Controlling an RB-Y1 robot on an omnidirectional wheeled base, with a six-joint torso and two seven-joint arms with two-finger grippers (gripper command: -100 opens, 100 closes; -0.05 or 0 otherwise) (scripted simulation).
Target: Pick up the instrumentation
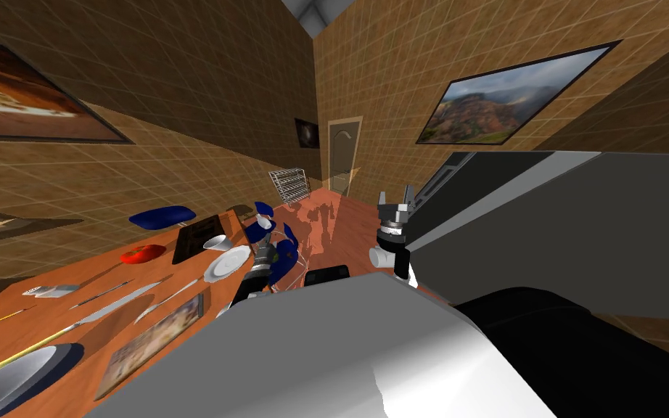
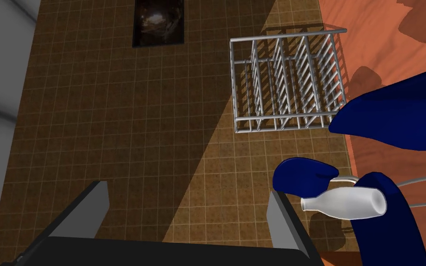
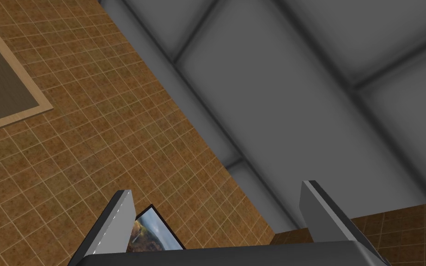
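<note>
On the long orange-brown table (image 1: 108, 290), a small flat light grey device (image 1: 51, 291) lies near the left edge; it may be the instrumentation, but I cannot tell for sure. My left forearm (image 1: 257, 274) reaches over the table's far end, among the blue pads of a wire-framed chair (image 1: 282, 250). The left gripper (image 2: 186, 187) is open and holds nothing. Just beside one of its fingers (image 2: 283, 221) lies a white bottle-shaped piece (image 2: 343, 204). My right gripper (image 1: 396, 203) is raised beside a grey cabinet (image 1: 543, 225); its wrist view shows the gripper (image 3: 216, 187) open and holding nothing.
The table also carries a black flat box (image 1: 195, 238), a white cup (image 1: 215, 243), a white plate (image 1: 228, 263), a red thing (image 1: 142, 253), a blue cushion (image 1: 162, 215), long knives (image 1: 119, 301), a picture frame (image 1: 153, 341) and a bowl (image 1: 14, 374). A wire rack (image 2: 288, 83) stands by the far wall.
</note>
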